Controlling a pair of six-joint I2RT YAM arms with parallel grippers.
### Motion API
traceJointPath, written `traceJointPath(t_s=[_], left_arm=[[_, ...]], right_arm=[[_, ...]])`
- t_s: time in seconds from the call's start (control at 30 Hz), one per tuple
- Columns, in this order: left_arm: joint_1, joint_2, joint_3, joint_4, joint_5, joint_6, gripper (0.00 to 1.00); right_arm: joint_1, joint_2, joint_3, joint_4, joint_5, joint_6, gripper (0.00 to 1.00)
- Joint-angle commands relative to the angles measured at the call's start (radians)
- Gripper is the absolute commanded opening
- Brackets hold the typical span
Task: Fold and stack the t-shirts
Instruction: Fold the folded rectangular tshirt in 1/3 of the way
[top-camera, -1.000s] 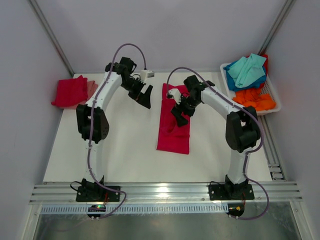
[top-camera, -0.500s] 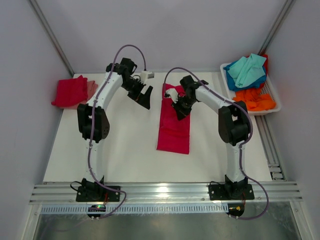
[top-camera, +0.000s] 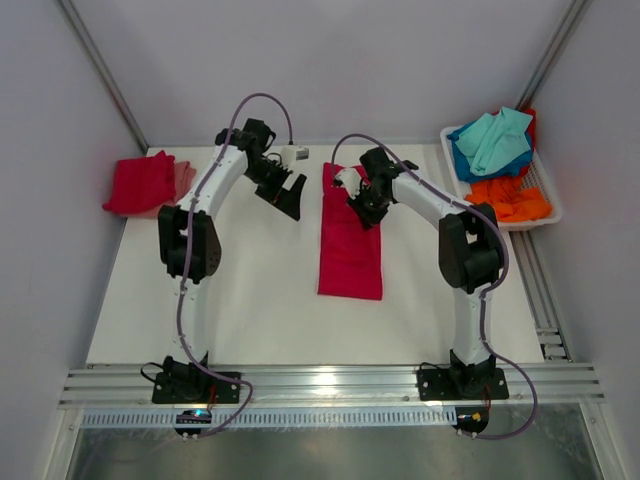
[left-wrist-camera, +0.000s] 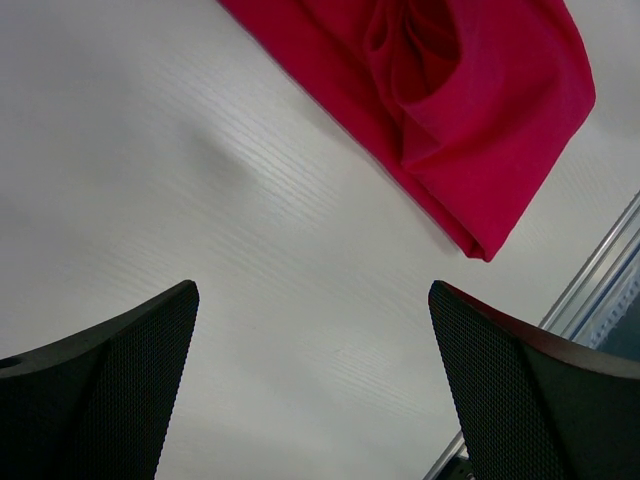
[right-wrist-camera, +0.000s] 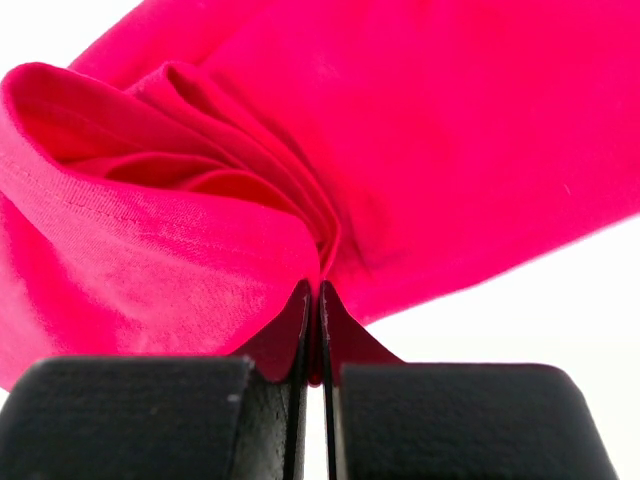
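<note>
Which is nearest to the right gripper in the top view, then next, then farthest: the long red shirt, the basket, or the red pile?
1. Long red shirt, mid-table: the right gripper is pinching its right edge.
2. Basket, back right corner.
3. Red pile, far left edge.

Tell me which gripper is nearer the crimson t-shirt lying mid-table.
Right. The right gripper is shut on the right edge of the crimson t-shirt; the left gripper hangs open beside it on its left, touching nothing.

Bright light, soft shadows, glare on rail (top-camera: 320, 378), rt wrist bg overexposed
</note>
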Motion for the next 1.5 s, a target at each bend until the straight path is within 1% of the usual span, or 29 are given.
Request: traceJointPath(t_s=[0.0,0.23,0.5,0.6,0.67,0.77,0.8,0.87,0.9,0.93,1.0,1.03,1.07,1.13,1.23,1.4,1.47], left_arm=[[-0.001,0.016,0.032,0.022,0.002,-0.013,0.99],[-0.001,0.019,0.023,0.021,0.005,-0.019,0.99],[-0.007,0.008,0.009,0.018,0.006,-0.018,0.99],[-0.011,0.001,0.009,0.016,0.003,-0.018,0.99],[-0.020,-0.003,0.006,0.021,-0.013,-0.018,0.99],[-0.030,-0.006,0.008,0.025,-0.026,-0.016,0.99],[-0.031,-0.006,0.011,0.024,-0.026,-0.018,0.99],[-0.033,-0.007,0.011,0.022,-0.027,-0.018,0.99],[-0.033,-0.007,0.012,0.022,-0.029,-0.019,0.99],[-0.034,-0.009,0.011,0.022,-0.030,-0.019,0.99],[-0.036,-0.010,0.012,0.024,-0.036,-0.019,0.99],[-0.037,-0.010,0.011,0.022,-0.036,-0.019,0.99],[-0.040,-0.012,0.008,0.022,-0.038,-0.019,0.99],[-0.047,-0.013,0.000,0.021,-0.049,-0.016,0.99],[-0.060,-0.013,-0.004,0.022,-0.059,-0.012,0.99],[-0.071,-0.016,0.002,0.021,-0.079,-0.007,0.99],[-0.071,-0.018,0.003,0.024,-0.093,-0.006,0.99]], right_arm=[[0.002,-0.098,-0.012,0.045,0.113,0.022,0.03],[-0.032,-0.095,-0.024,-0.005,0.157,0.047,0.03],[-0.036,-0.076,-0.038,0.021,0.211,0.068,0.03],[-0.036,-0.026,-0.014,0.033,0.248,0.085,0.04],[-0.041,0.013,0.008,0.044,0.258,0.104,0.08],[-0.043,0.043,0.054,0.065,0.222,0.102,0.11],[-0.043,0.056,0.097,0.064,0.216,0.102,0.16],[-0.041,0.109,0.155,0.030,0.203,0.104,0.21],[-0.041,0.128,0.213,0.016,0.203,0.104,0.26],[-0.041,0.145,0.235,0.000,0.206,0.104,0.39],[-0.041,0.175,0.273,0.002,0.225,0.101,0.46],[-0.041,0.181,0.281,0.009,0.234,0.101,0.58],[-0.036,0.186,0.284,0.016,0.258,0.099,0.62],[-0.035,0.183,0.283,0.035,0.304,0.091,0.64],[-0.035,0.159,0.257,0.061,0.309,0.094,0.65],[-0.035,0.105,0.233,0.079,0.280,0.113,0.65],[-0.035,0.059,0.218,0.084,0.216,0.114,0.65]])
